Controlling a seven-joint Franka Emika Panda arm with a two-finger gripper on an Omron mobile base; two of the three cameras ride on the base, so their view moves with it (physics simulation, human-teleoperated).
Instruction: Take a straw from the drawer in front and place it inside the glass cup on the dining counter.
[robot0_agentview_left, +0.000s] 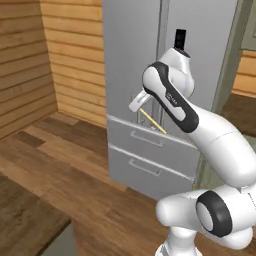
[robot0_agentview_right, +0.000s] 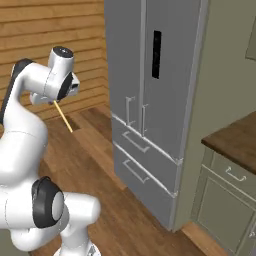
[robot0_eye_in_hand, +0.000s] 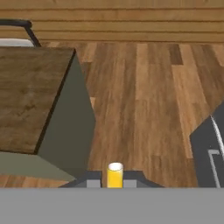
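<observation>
My gripper (robot0_agentview_left: 139, 107) (robot0_agentview_right: 52, 100) is held up at chest height in front of the fridge, shut on the straw (robot0_agentview_left: 153, 122) (robot0_agentview_right: 63, 117). The pale-yellow straw slants down and away from the hand. The hand view looks along the straw (robot0_eye_in_hand: 115, 174), so it appears end-on between the two dark fingertips (robot0_eye_in_hand: 93, 182) of the gripper (robot0_eye_in_hand: 115, 180). In that view the dining counter (robot0_eye_in_hand: 30, 96), a dark-brown wood top on a grey-green base, lies to the left over the plank floor. The glass cup and the drawer are out of view.
A tall grey fridge (robot0_agentview_left: 150, 60) (robot0_agentview_right: 150, 100) with two lower freezer drawers stands straight ahead. A sage cabinet (robot0_agentview_right: 230, 200) under a dark wood top is at the right. Wood-panelled walls close the back left. A dark chair frame (robot0_eye_in_hand: 19, 24) stands beyond the dining counter.
</observation>
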